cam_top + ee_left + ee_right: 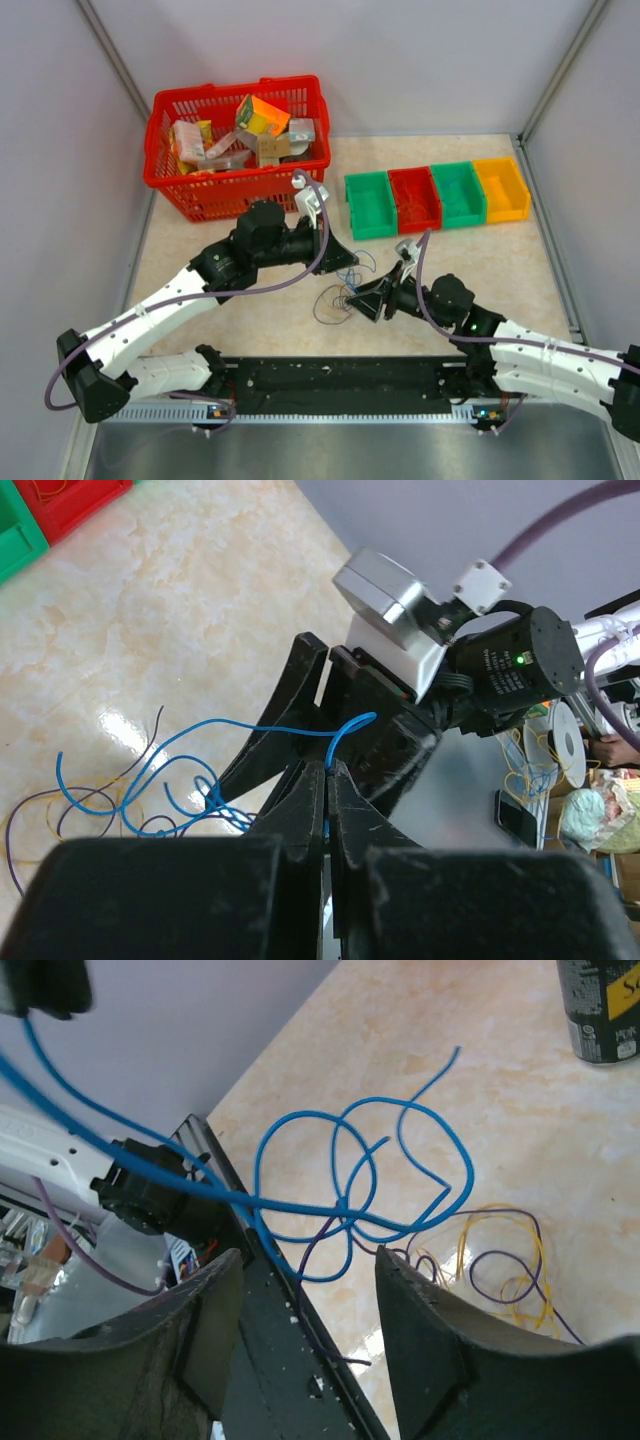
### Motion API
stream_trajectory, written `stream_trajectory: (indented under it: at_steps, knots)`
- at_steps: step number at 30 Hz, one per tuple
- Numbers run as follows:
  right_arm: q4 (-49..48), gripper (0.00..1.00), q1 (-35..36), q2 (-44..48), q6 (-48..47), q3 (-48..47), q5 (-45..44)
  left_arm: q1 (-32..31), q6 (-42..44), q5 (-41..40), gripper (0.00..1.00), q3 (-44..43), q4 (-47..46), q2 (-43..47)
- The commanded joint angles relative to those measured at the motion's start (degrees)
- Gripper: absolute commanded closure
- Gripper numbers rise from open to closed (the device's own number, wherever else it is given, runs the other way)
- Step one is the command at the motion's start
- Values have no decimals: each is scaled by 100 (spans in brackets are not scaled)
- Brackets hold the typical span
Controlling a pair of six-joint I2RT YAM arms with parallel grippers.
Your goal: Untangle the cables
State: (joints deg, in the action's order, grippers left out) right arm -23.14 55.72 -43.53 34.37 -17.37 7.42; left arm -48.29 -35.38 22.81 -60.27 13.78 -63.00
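Left jaws pinch blue cable (350, 723), blocking part of the tangle (200, 792)

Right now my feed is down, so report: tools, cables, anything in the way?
Left tool shut on blue cable. Right tool open, gripping nothing. Other cables tangled below. Tools nose to nose.

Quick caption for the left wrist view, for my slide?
Left claw pinches the blue cable, which trails down to loose loops on the table.
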Motion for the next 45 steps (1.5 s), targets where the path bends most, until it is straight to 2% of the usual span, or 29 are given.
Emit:
stream_trajectory:
  at_steps: [1, 4, 5, 9, 17, 18, 22, 25, 28, 30, 31, 33, 34, 35, 37, 38, 42, 45]
  knots:
    - [-104, 59, 44, 10, 342, -189, -433, 13, -49, 49, 100, 15, -297, 139]
    - [404, 98, 52, 449, 474, -13, -1135, 13, 66, -127, 100, -11, -174, 314]
    - [598, 100, 35, 598, 552, 75, -1390, 13, 101, -214, 100, -11, -148, 385]
    - [1354, 100, 35, 1082, 659, 338, -1823, 13, 250, -785, 100, -72, -42, 806]
    - [2181, 100, 35, 1628, 966, 778, -2095, 13, 531, -2472, 100, 121, -183, 2107]
    - [2304, 100, 35, 1628, 1045, 761, -2261, 13, 584, -2579, 100, 121, -174, 2204]
    - [3866, 100, -44, 1401, 1966, 437, -3456, 13, 856, -2948, 100, -98, 80, 2520]
    - [4238, 100, -447, 1005, 2319, 322, -3362, 13, 1260, -3404, 100, -466, 449, 2722]
    - [4195, 99, -738, 872, 2320, 321, -3115, 13, 1612, -3993, 100, -819, 748, 2916]
    - [4081, 93, -747, 942, 2136, 313, -3080, 13, 1665, -4170, 100, -951, 880, 2978]
    - [4054, 86, -747, 986, 2005, 321, -3036, 13, 1648, -4170, 100, -943, 889, 2995]
    - [3914, 68, -747, 1127, 1662, 313, -2931, 13, 1552, -4048, 100, -812, 846, 3004]
    - [3896, 50, -739, 1171, 1469, 295, -2896, 13, 1490, -3986, 100, -741, 811, 2987]
    - [3913, 40, -747, 1197, 1319, 260, -2904, 4, 1446, -3908, 100, -697, 802, 2952]
    - [3975, 28, -739, 1172, 977, 181, -2861, 13, 1393, -3784, 100, -670, 802, 2864]
    - [3922, 25, -738, 1136, 801, 111, -2730, 13, 1376, -3749, 100, -670, 784, 2820]
    - [3168, 24, -738, 899, -262, -126, -1150, 13, 1314, -3459, 100, -697, 723, 2557]
    - [2772, 21, -695, 802, -650, -416, -551, 4, 1156, -3196, 100, -741, 705, 2337]
